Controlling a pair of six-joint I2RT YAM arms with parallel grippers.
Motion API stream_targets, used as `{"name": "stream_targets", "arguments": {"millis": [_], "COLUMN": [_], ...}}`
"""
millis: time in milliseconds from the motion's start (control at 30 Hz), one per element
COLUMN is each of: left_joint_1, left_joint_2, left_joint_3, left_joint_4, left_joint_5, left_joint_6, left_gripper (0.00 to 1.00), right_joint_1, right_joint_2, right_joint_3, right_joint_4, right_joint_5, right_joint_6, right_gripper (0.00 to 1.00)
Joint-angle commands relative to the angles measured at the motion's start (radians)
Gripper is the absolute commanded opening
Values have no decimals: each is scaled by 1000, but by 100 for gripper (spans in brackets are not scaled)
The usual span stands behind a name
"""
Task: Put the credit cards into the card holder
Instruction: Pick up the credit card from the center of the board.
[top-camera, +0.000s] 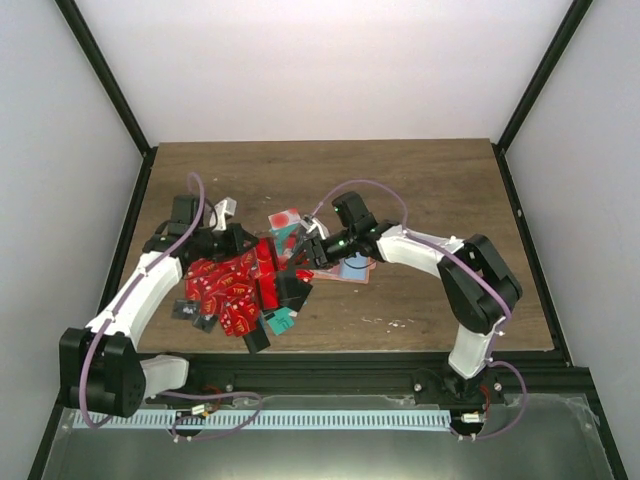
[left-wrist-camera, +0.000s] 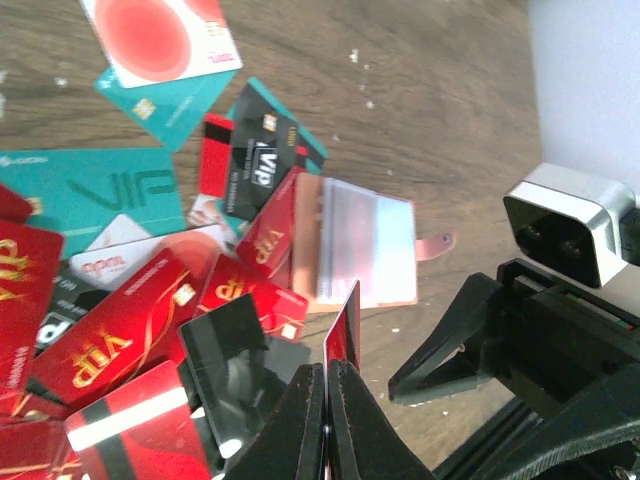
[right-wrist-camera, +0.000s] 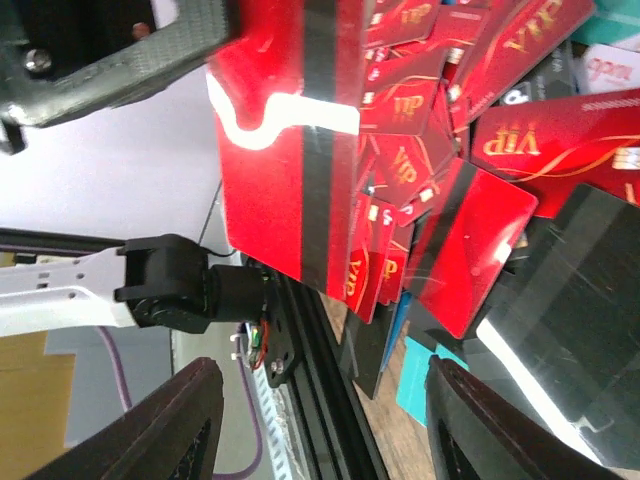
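Pinching one card (left-wrist-camera: 342, 325) edgewise, left tool (left-wrist-camera: 326, 378) overhangs pile (left-wrist-camera: 110, 345).

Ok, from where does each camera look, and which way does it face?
Top external: above and behind the bases, looking down on the table; the left arm and right arm show.
Left wrist: on the left arm, looking along the left gripper, shut on a red card, toward the card holder.
Right wrist: on the right arm, looking past the open right gripper at the credit cards.
Shared: both wrist views show that held red card.

"vip" on credit cards (left-wrist-camera: 100, 348)
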Motion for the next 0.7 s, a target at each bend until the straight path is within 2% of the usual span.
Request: {"name": "stream_targets", "arguments": {"millis": [0,200,300,367,533,667], "left_joint_1": [-11,-33,-46,-55,-76,-97], "left_joint_2": [22,33,38,41,44,46], "left_joint_3": [39,50,48,48,45,29], "left_joint_4": [66,128,155,165,192,220], "left_joint_5": [131,198,219,219,216,214], "left_joint_6": [-1,-27,-39,-46,-69,-89], "left_gripper": [4,4,4,4,4,4], "right_joint_1": [-17,-36,-37,-38,-38,-38], "right_joint_2": [-24,-1,13,22,37,33], "right_joint_3": [-15,-1,22,38,60,47], "right_joint_4": [71,154,179,186,207,262], "right_joint_5": [-73,-111,-145,-163,-198,-234], "right_joint_6": [50,131,152,157,178,216], "right_gripper": [58,57,52,44,17,4]}}
